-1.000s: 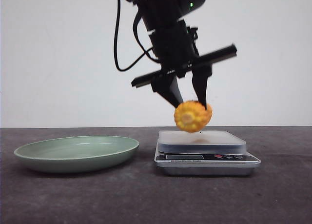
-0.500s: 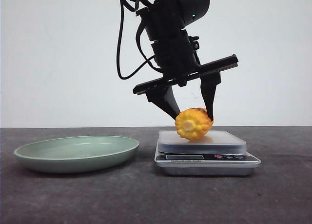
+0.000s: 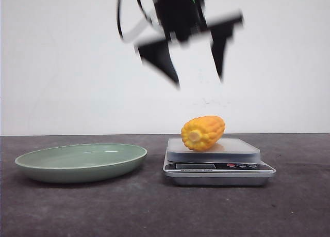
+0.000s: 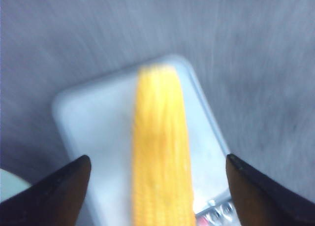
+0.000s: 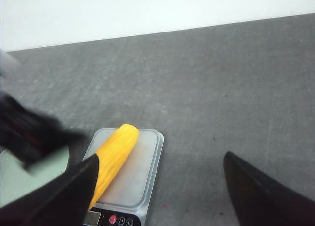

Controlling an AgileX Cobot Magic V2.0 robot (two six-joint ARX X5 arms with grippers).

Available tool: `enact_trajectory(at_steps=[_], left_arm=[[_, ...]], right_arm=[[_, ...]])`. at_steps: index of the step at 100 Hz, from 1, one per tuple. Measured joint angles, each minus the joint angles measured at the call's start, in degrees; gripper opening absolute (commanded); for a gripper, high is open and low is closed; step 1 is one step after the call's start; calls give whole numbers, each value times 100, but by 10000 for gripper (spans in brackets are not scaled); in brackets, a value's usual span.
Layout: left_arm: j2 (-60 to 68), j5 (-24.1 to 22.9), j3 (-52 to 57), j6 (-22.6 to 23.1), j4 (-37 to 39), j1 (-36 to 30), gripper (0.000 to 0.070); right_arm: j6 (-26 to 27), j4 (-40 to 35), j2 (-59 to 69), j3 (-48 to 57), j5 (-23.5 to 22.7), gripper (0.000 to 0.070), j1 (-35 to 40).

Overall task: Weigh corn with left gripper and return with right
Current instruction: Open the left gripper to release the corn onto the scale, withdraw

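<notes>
The corn, a stubby orange-yellow cob, lies on its side on the platform of the silver digital scale. My left gripper is open and empty. It is blurred and hangs well above the corn. In the left wrist view the corn lies between the spread fingertips, clear of both. My right gripper is open and empty, above the table to the scale's right. In that view the corn lies on the scale.
A shallow green plate sits left of the scale on the dark grey table. A white wall stands behind. The blurred left gripper shows in the right wrist view, over the plate's edge.
My left gripper set the corn down on the scale, opened and rose well above it. The corn now lies free on the platform.
</notes>
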Motion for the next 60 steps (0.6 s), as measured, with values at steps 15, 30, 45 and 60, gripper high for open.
enact_trajectory(at_steps=[15, 30, 45, 60], left_arm=[[-1279, -595, 229, 651, -140, 326, 516], [-2483, -848, 249, 879, -660, 994, 515], [-3532, -1259, 249, 933, -1639, 1646, 515], [-4450, -1657, 249, 951, -2715, 2157, 515]], right_arm=[[0, -66, 0, 0, 2, 511, 9], [0, -68, 0, 0, 0, 511, 120], [0, -61, 0, 2, 2, 511, 286], [0, -35, 50, 0, 2, 511, 538]])
